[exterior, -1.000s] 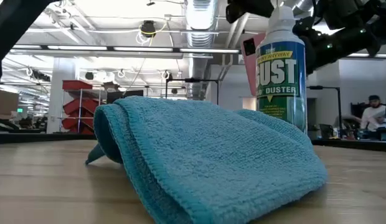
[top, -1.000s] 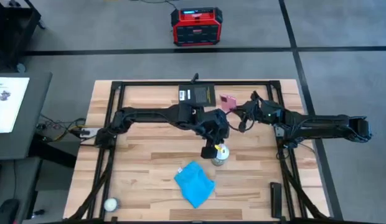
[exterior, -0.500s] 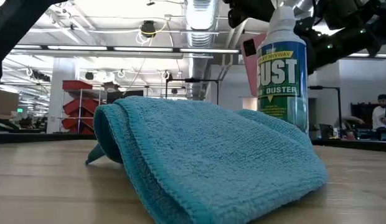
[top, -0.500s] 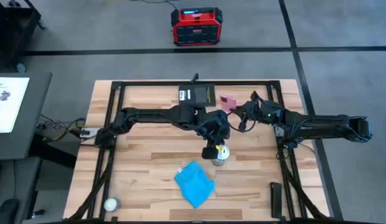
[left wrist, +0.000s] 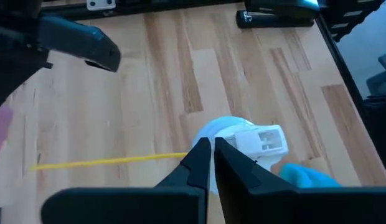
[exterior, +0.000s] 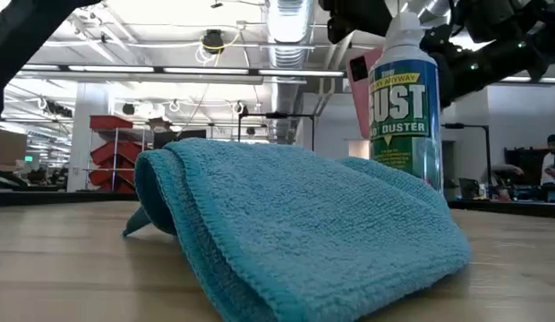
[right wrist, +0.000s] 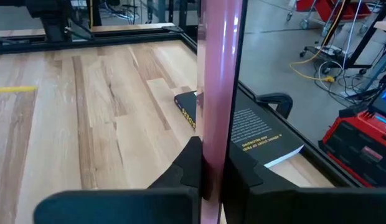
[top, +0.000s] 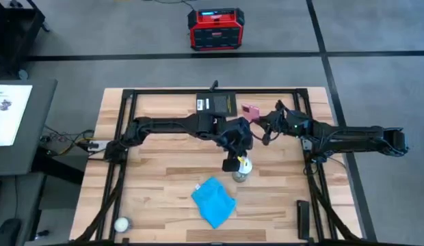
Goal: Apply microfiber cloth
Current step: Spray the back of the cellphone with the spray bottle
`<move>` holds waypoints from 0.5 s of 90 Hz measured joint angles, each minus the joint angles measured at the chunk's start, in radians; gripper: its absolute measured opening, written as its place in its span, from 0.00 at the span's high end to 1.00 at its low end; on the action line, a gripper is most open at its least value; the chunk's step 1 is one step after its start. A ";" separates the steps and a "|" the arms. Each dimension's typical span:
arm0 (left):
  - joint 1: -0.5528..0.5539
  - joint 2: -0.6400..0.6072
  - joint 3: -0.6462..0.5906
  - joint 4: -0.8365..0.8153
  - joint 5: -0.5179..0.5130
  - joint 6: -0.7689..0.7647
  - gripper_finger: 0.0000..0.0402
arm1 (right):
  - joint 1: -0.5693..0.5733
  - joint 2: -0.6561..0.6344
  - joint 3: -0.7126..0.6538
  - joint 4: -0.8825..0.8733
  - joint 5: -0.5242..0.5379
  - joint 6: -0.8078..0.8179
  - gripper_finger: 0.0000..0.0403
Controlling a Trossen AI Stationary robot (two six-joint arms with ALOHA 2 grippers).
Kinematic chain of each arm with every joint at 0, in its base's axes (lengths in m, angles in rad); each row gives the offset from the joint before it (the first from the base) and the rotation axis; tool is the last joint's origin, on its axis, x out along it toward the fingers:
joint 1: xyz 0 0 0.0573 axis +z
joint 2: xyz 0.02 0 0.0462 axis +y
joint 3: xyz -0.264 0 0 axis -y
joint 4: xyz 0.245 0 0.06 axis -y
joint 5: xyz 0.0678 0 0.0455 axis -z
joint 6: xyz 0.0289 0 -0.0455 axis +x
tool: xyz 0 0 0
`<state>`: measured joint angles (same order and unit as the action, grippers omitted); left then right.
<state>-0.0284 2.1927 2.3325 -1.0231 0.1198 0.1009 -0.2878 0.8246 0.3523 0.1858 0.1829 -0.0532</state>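
The microfiber cloth (top: 214, 201) lies untouched on the surface, just in front of the duster can (top: 241, 169). Above that can hangs the left tool (top: 230, 164), fingers together and empty. Behind the can, the right tool (top: 256, 117) is clamped on the pink phone (top: 249, 111), held upright. The wiping step seems not yet begun; next, the left tool must open and reach the cloth.

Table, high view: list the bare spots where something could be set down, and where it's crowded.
Free: the wood left of the microfiber cloth, up to the small round object by the near-left corner; also between the cloth and the black bar. Crowded: the middle, where the left pincer hangs over the duster can, and the right pincer holds the pink phone.
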 joint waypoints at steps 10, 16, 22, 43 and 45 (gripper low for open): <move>0.000 0.005 0.012 -0.010 -0.003 0.000 1.00 | 0.000 0.000 0.000 0.000 0.000 0.000 0.98; 0.000 0.005 0.019 -0.006 -0.002 0.000 1.00 | 0.000 0.000 0.000 0.000 0.000 -0.001 0.98; 0.000 0.005 0.023 -0.005 -0.001 -0.004 1.00 | 0.000 0.000 0.000 0.000 0.000 -0.001 0.98; 0.000 0.004 0.023 -0.021 0.002 -0.006 1.00 | 0.000 0.000 0.000 -0.002 0.000 0.000 0.98; 0.000 0.004 0.023 -0.022 0.002 -0.006 1.00 | 0.000 0.000 0.000 -0.002 0.000 -0.001 0.98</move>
<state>-0.0288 2.1971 2.3551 -1.0447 0.1222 0.0945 -0.2878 0.8244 0.3523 0.1833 0.1829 -0.0538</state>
